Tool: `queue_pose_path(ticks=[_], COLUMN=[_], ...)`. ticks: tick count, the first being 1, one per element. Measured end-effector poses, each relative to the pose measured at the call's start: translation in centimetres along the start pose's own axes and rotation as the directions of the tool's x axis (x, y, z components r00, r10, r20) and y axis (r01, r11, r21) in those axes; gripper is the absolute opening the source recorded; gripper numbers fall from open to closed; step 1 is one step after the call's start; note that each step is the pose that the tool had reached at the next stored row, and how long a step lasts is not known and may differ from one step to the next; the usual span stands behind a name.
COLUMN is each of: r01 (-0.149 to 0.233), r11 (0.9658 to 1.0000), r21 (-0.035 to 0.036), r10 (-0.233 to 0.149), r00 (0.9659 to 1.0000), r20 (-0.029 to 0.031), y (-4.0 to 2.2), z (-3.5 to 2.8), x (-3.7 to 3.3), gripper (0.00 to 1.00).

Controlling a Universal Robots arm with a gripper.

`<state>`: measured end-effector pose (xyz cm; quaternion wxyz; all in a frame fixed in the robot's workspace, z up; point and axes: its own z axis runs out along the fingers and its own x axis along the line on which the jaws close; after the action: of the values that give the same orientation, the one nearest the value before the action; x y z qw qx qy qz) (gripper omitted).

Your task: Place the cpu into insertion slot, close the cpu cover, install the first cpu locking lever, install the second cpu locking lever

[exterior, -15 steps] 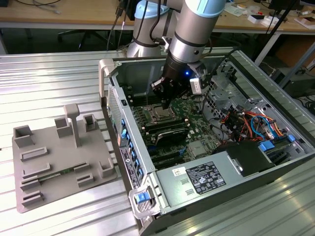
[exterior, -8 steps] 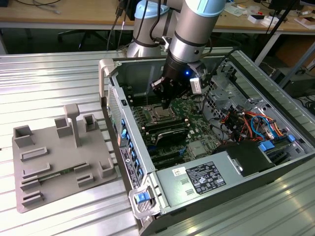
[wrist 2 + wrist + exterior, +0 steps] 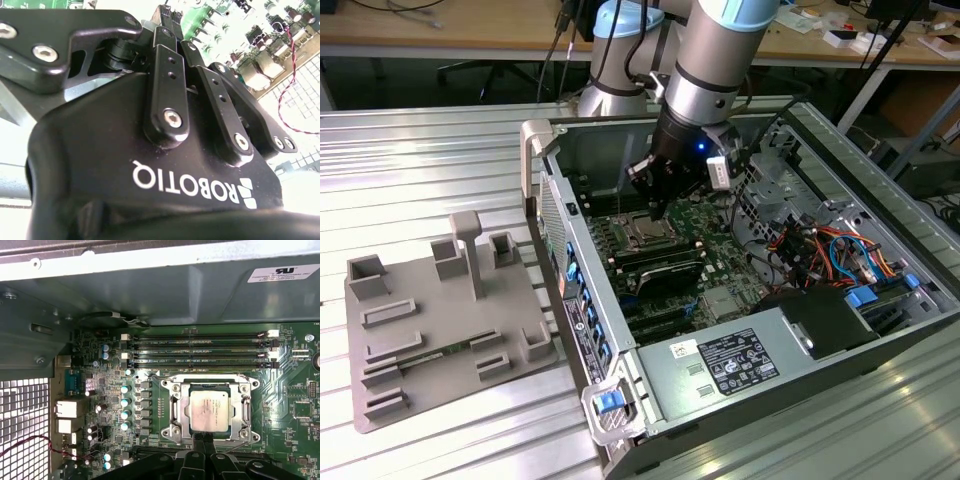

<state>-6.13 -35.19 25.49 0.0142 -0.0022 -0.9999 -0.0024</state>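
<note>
The cpu (image 3: 210, 409) lies flat in the insertion slot (image 3: 174, 431) on the green board, its silvery-grey top facing up. The cpu cover (image 3: 236, 410) rests down around it as a silvery frame. My gripper (image 3: 202, 439) is shut, its black fingertips together at the cpu's near edge, with nothing seen between them. In the exterior view the gripper (image 3: 653, 210) hangs just above the cpu (image 3: 647, 233) inside the open computer case. The second wrist view shows the gripper (image 3: 167, 17) from behind, its fingers (image 3: 165, 75) drawn together. I cannot make out the locking levers.
Long black memory slots (image 3: 200, 347) run beside the socket. The case wall (image 3: 545, 190) stands at the exterior view's left of the board, with cables (image 3: 820, 245) and a power supply (image 3: 720, 370) around it. A grey fixture tray (image 3: 440, 320) lies outside the case.
</note>
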Motion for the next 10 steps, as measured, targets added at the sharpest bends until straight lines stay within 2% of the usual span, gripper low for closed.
queue_pose_path(ticks=[10], r01=[0.000], r11=[1.0000], r21=[0.0000], r10=[0.000], r00=[1.0000], r20=[0.0000], y=[0.00], z=[-0.08], x=[0.00], gripper=[0.11])
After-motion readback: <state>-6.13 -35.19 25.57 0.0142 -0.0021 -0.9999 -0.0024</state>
